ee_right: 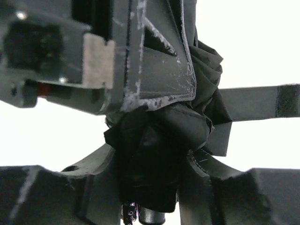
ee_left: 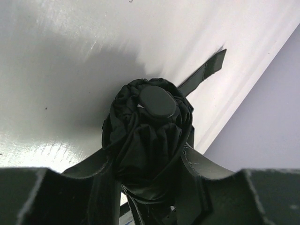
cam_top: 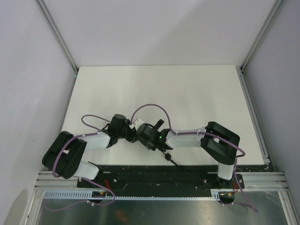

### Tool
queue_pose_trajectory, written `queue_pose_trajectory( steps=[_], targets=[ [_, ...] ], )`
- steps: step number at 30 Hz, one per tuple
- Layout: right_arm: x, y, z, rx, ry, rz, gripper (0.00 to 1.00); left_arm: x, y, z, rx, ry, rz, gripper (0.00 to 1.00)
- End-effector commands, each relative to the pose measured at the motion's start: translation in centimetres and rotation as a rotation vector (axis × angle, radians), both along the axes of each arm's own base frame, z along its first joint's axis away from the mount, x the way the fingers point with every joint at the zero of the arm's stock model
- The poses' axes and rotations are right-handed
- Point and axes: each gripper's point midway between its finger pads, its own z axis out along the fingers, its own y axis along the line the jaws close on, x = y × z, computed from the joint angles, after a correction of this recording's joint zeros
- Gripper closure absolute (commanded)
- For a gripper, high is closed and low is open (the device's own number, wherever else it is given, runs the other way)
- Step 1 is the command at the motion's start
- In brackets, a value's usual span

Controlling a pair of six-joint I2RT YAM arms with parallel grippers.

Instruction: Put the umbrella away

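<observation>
Left wrist view: found the umbrella [ee_left: 145,140] folded into a tight black bundle and gripped by the left gripper [ee_left: 147,176], jaws drawn narrow against the gathered fabric on both flanks. Noted a rounded end cap [ee_left: 157,102] topping the bundle beyond the fingertips. Noted the closure strap [ee_left: 206,70] sticking out unfastened past it, over the glossy white desk [ee_left: 70,56]. Logged a pale wall [ee_left: 276,122] at the right edge.

Right wrist view: found the right gripper [ee_right: 150,187] clamped on the same bundle, jaws narrow and pressed into crumpled fabric. Recorded here only the left gripper's scuffed grey body bearing on the umbrella directly above the right jaws. Also recorded the strap running flat to the right, with a darker fastening patch [ee_right: 287,101] at its end. Could not make out the end cap from this side.

Top view: placed the umbrella over the near centre of the desk, between the two grippers, met nose to nose there, both arms folded inward. Could not read either grip from this height; took that from the wrist views. Noted purple cables [cam_top: 150,105] arching over the arms. Noted a thin black piece [cam_top: 171,158], identity uncertain, poking from under the right arm toward the base plate [cam_top: 154,177].
</observation>
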Motion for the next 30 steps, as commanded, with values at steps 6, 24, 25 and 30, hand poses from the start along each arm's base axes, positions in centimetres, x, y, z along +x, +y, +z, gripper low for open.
queue_pose_trajectory(
  steps=[6,24,25,30],
  targets=[
    [1.1,-1.8,-2.1,0.1,0.159,0.012,0.98,-5.6,3.2,-5.1,0.169,0.249,-0.016,0.95],
    [-0.8,0.3,3.3,0.688,0.648,0.27,1.0,-3.6,3.0,-4.0,0.194,0.111,-0.055,0.08],
    [-0.9,0.4,3.6,0.699,0.654,0.275,1.0,-3.4,2.6,-3.9,0.179,0.102,-0.056,0.08],
    [-1.2,0.9,4.9,0.736,0.66,0.308,1.0,-3.2,1.5,-4.0,0.141,0.089,-0.067,0.11]
  ],
)
